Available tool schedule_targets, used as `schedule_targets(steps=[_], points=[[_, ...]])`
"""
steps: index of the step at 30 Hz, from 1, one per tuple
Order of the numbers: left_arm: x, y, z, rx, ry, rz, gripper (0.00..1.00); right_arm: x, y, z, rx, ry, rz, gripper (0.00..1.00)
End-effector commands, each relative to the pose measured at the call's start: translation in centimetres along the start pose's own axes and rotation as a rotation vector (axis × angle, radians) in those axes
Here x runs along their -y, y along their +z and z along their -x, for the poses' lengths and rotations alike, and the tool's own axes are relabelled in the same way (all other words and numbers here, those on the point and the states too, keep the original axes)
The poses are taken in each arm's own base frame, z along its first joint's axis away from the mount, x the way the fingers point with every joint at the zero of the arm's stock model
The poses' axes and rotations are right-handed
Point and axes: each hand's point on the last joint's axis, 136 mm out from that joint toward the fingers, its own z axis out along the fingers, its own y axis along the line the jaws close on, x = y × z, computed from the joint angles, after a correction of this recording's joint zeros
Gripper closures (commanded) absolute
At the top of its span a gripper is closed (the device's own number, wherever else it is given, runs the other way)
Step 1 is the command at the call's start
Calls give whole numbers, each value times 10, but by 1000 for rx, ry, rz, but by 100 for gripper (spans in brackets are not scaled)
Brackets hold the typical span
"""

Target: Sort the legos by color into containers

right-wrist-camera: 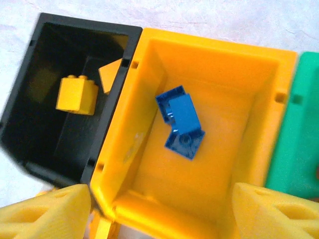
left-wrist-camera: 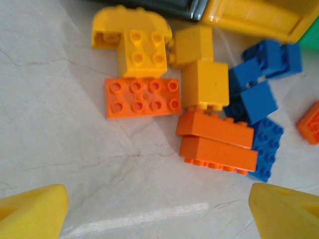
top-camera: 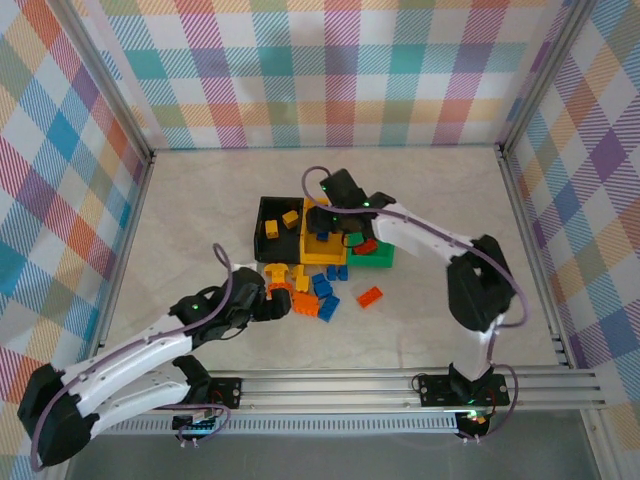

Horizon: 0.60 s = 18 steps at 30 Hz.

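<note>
Left gripper [left-wrist-camera: 159,211]: jaws wide apart, empty. Loose legos [left-wrist-camera: 217,139] lie just ahead of it on the table [left-wrist-camera: 60,149]. Right gripper [right-wrist-camera: 159,211]: jaws apart, empty, over the yellow bin [right-wrist-camera: 234,64]; blue bricks [right-wrist-camera: 180,122] rest inside, just ahead.

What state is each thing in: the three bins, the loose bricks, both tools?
Black bin: holds yellow bricks.
Yellow bin: holds blue bricks.
Green bin: holds a red brick.
Loose bricks: heaped on the table, unsorted.
Left tool: open, empty, above the heap.
Right tool: open, empty, above the yellow bin.
</note>
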Motion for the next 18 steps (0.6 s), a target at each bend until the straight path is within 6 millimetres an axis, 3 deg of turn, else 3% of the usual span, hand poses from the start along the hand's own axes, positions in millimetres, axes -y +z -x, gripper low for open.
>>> schedule_targets(steps=[1, 10, 18], points=[[25, 8, 4, -14, 77, -46, 9, -6, -24, -3, 47, 31, 67, 25], [48, 42, -7, -73, 254, 51, 11, 18, -49, -40, 54, 63, 51, 24], [25, 69, -21, -113, 267, 193, 12, 23, -57, -44, 69, 64, 45, 24]])
